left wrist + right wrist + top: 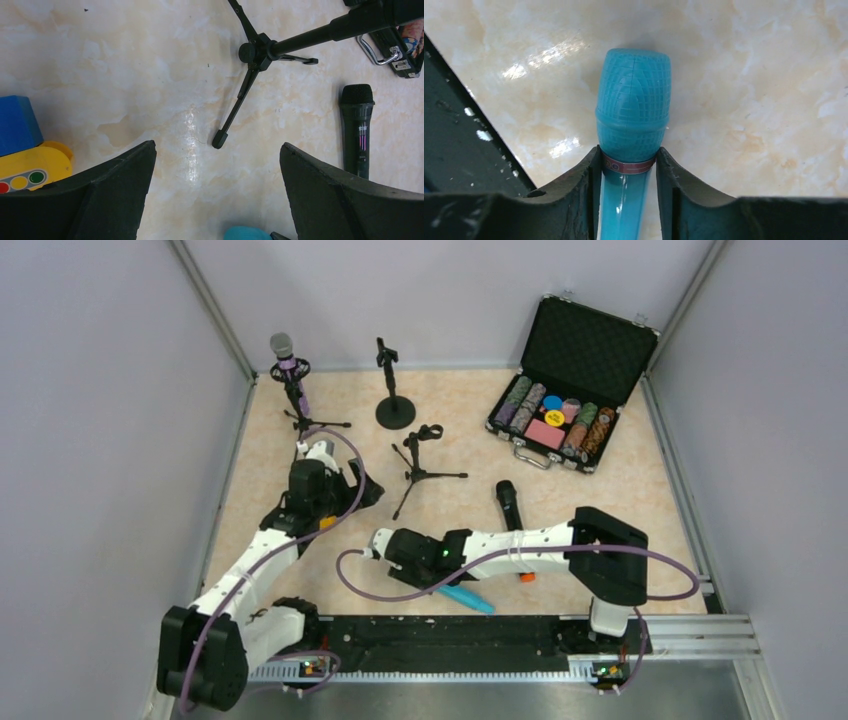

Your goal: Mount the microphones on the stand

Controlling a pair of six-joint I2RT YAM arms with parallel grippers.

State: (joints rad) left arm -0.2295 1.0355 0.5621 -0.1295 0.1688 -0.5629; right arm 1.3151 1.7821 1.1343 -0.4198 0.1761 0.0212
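The light blue microphone [633, 110] [468, 598] lies on the table near the front, its tail showing beneath the right arm. My right gripper [628, 155] [385, 545] is shut on it just below the head. The black microphone [509, 505] [357, 125] lies flat beneath the right arm. The purple microphone [283, 348] stands in a tripod stand [300, 405] at the back left. A bare tripod stand [425, 455] [260, 50] is mid-table, and a round-base stand [394, 405] behind it. My left gripper [217, 145] [365, 490] hovers open and holds nothing, left of the bare tripod.
An open black case [590, 340] of poker chips sits at the back right. A yellow and blue toy [25, 150] lies under the left gripper's left finger. A black rail [454, 130] runs along the table's near edge. Grey walls close in three sides.
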